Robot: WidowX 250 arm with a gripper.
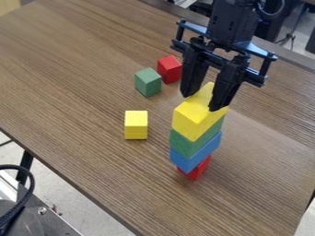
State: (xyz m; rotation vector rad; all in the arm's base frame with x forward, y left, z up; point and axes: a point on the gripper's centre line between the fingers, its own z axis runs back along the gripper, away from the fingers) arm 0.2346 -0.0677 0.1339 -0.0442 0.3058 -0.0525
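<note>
The gripper (pixel 202 102) hangs at the upper right over a tower of blocks, its two fingers parted and their tips at the top of the yellow block (pixel 194 116). This yellow block is the highest in the stack. Under it are a green block (pixel 194 144), a blue block (pixel 193 155) and, at the bottom, a red block (pixel 196 169) partly hidden by the blue one. The layers are turned slightly differently. From this angle I cannot tell whether the fingers touch the yellow block.
Left of the tower, a separate yellow block (pixel 136 125) stands on the wooden table (pixel 73 69). Farther back are a green block (pixel 148 82) and, just behind it to the right, a red block (pixel 170 69). A dark cable and metal equipment lie beyond the table's lower-left edge.
</note>
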